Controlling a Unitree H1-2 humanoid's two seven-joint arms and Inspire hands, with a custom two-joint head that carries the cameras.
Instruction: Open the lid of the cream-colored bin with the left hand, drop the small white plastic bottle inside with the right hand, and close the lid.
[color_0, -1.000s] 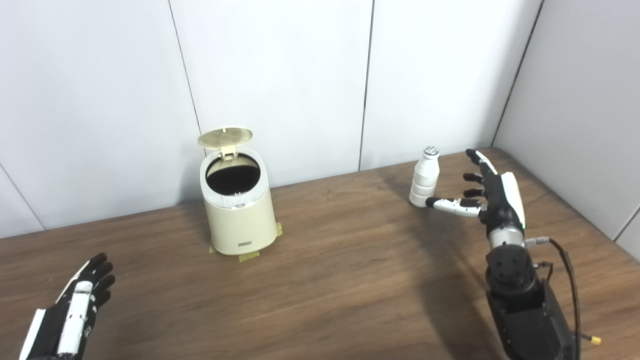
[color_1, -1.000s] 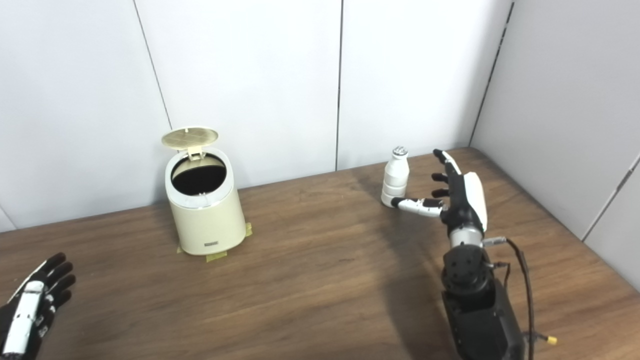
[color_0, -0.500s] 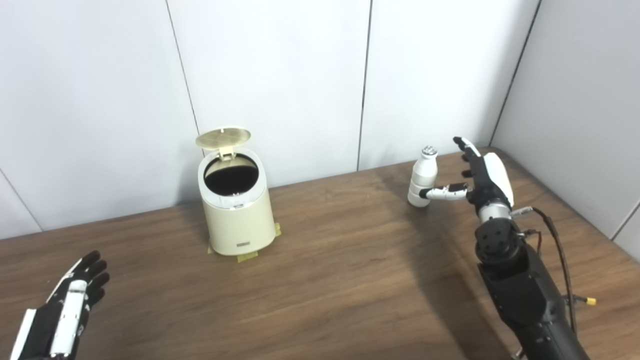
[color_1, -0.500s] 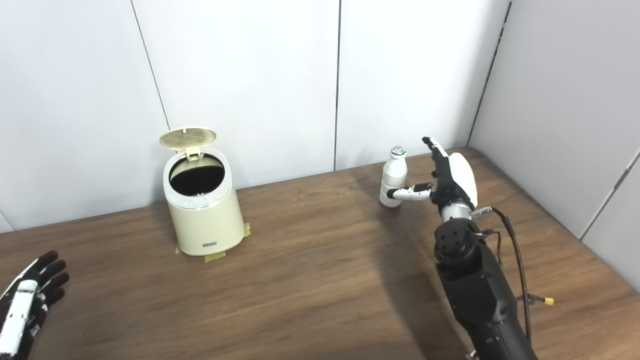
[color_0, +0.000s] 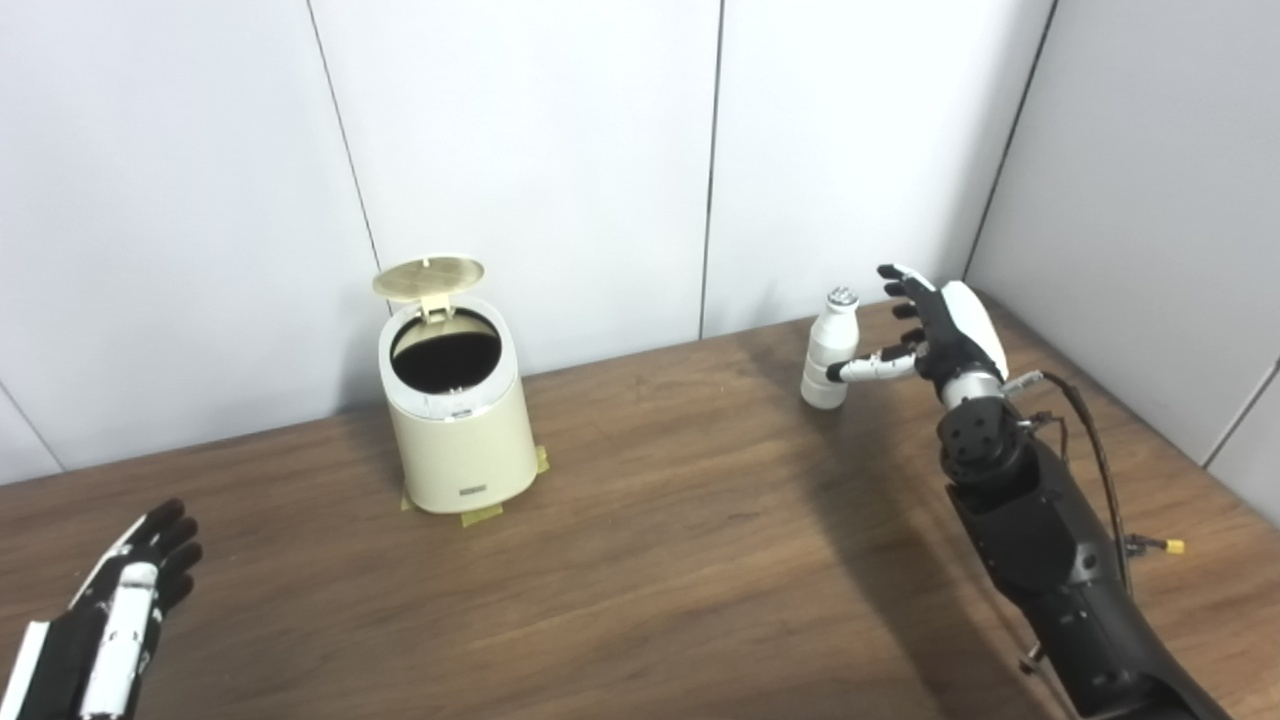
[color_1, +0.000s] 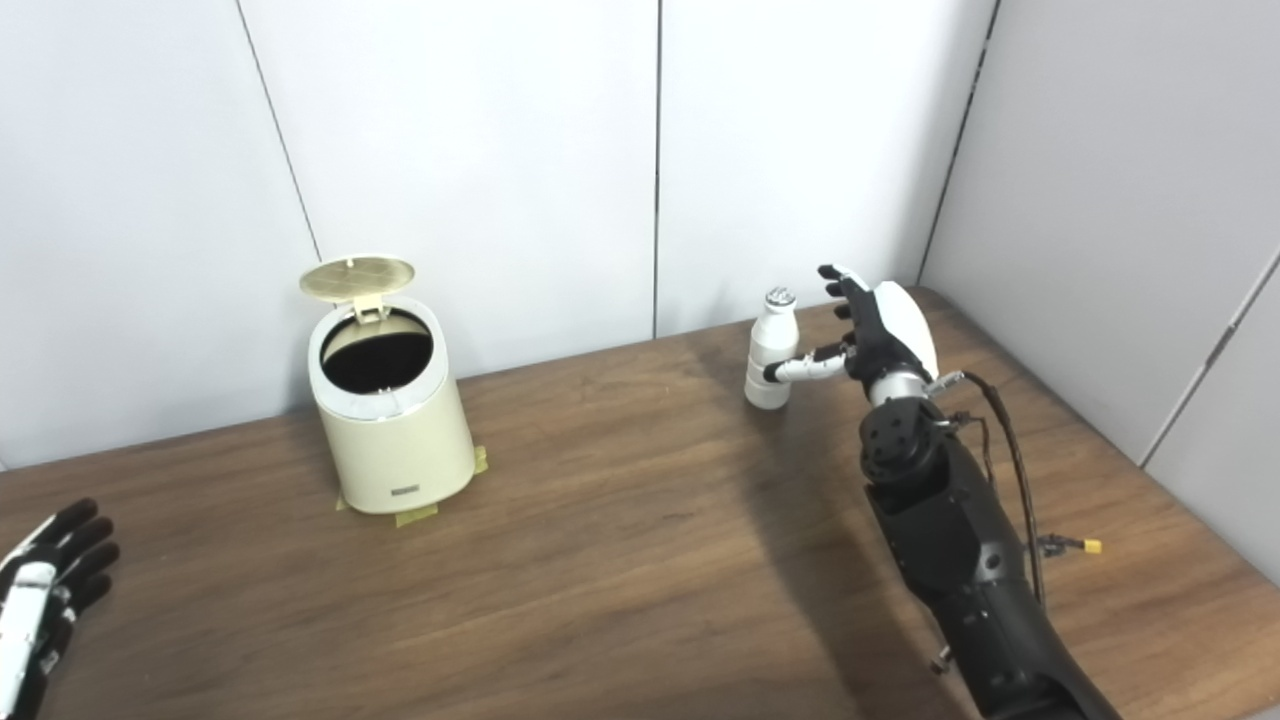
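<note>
- Bin (color_0: 455, 420) lid (color_0: 428, 278) up; grasping step.
- Right hand (color_0: 935, 325) spread beside bottle (color_0: 829, 350), thumb touching, not gripping.
- Left hand (color_0: 120, 620) released, idle.
- Next: wrap bottle.

The wooden counter (color_0: 680, 560) carried the cream-colored bin (color_0: 455, 425) on tape patches (color_0: 480, 516), with the white bottle (color_0: 827, 350) standing well right of the bin.

table (color_0: 700, 560): brown wood grain | tape (color_0: 478, 516): yellowish strips stuck on tabletop | walls (color_0: 520, 150): white panels; dark seams
</note>
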